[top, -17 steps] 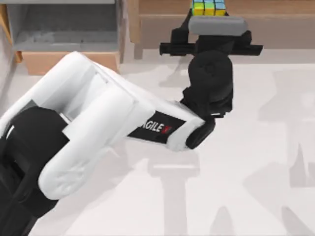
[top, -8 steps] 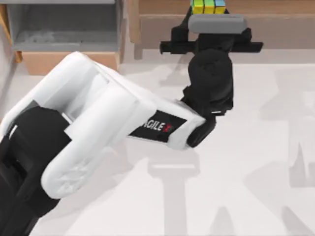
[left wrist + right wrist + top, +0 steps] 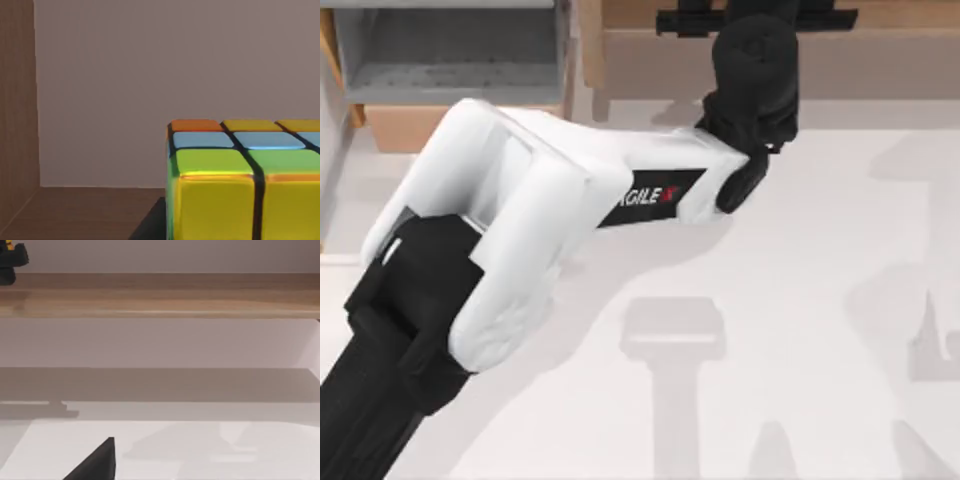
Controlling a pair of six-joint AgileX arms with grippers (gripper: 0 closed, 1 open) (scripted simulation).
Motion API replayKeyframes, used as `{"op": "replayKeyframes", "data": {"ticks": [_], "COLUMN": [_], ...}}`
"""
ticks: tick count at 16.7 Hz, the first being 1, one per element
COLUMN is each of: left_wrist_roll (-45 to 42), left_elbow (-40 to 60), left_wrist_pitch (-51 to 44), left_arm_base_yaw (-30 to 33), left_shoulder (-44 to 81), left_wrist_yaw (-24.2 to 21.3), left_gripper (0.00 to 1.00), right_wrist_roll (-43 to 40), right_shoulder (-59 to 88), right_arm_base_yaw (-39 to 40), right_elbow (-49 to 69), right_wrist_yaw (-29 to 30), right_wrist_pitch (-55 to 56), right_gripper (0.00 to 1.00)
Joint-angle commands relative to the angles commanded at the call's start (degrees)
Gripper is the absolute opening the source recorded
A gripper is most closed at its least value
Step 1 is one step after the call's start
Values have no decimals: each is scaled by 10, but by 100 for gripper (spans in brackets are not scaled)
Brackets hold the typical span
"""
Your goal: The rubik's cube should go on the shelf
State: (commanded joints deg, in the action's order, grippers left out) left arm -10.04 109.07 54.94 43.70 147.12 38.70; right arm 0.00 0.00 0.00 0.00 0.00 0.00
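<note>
At the top view's far left stands a grey-lined wooden box compartment (image 3: 450, 60), and from there my left arm reaches across the white worktop (image 3: 800, 330) to the light-wood shelf (image 3: 880, 60) at the back. The left gripper (image 3: 757, 15) is at the shelf's edge; whether it grips anything I cannot tell. The left wrist view shows the rubik's cube (image 3: 245, 185) close up over the shelf's wooden floor, beside its side post (image 3: 17, 100).

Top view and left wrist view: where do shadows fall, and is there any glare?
Top view: soft grey shadows of the left arm lie on the pale table, no glare. Left wrist view: the dark shape beside the rubik's cube is the left gripper's black finger, not a shadow; bright highlights run along the cube's sticker edges.
</note>
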Motion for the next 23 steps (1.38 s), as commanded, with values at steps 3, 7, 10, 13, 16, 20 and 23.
{"op": "replayKeyframes", "data": {"ticks": [3,7,10,13,16,20,23], "left_wrist_roll": [5,5,5,5,5,5,5], "left_elbow": [54,60,60,60,60,60,60], "left_wrist_pitch": [-42,-47,-47,-47,-47,-47,-47], "left_arm_base_yaw": [-21,-25,-25,-25,-25,-25,-25], "left_shoulder": [31,36,36,36,36,36,36], "left_wrist_yaw": [-12,-13,-13,-13,-13,-13,-13], "left_gripper": [0,0,15,38,60,90,100], "right_wrist_roll": [0,0,0,0,0,0,0], "right_shoulder": [0,0,0,0,0,0,0], "right_arm_base_yaw": [0,0,0,0,0,0,0], "right_elbow": [0,0,0,0,0,0,0], "right_wrist_yaw": [0,0,0,0,0,0,0], "right_wrist_pitch": [0,0,0,0,0,0,0], "right_gripper": [100,100,100,100,100,100,100]}}
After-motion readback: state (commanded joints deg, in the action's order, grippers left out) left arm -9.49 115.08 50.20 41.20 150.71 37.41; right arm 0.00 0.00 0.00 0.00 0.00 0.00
